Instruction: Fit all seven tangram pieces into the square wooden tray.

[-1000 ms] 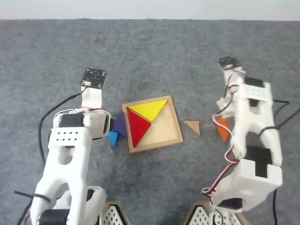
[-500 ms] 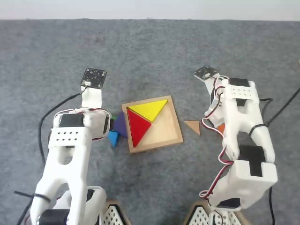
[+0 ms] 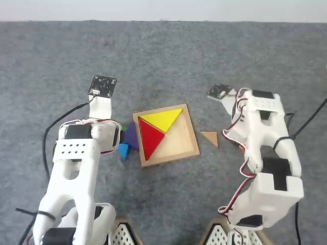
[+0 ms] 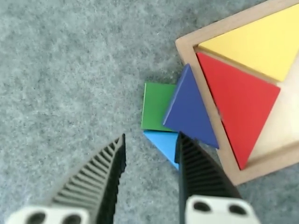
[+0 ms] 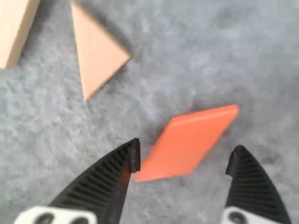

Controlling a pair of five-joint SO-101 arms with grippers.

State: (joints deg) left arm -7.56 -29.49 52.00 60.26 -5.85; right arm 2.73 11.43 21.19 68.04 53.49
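As both gape, right end effector [image 5: 187, 147] over orange piece [image 5: 192, 139], left end effector [image 4: 151, 136] near tray [image 4: 187, 46]

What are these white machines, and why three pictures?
They are two robot arms, the left arm and the right arm, doing a puzzle. One picture looks down from above; the other two come from cameras on the arms' wrists. The wooden tray holds a yellow triangle and a red triangle. By its edge lie a dark blue triangle, green square and light blue triangle, near the open left gripper. Across the tray lie a tan triangle and an orange piece, under the open right gripper. Nothing is held.
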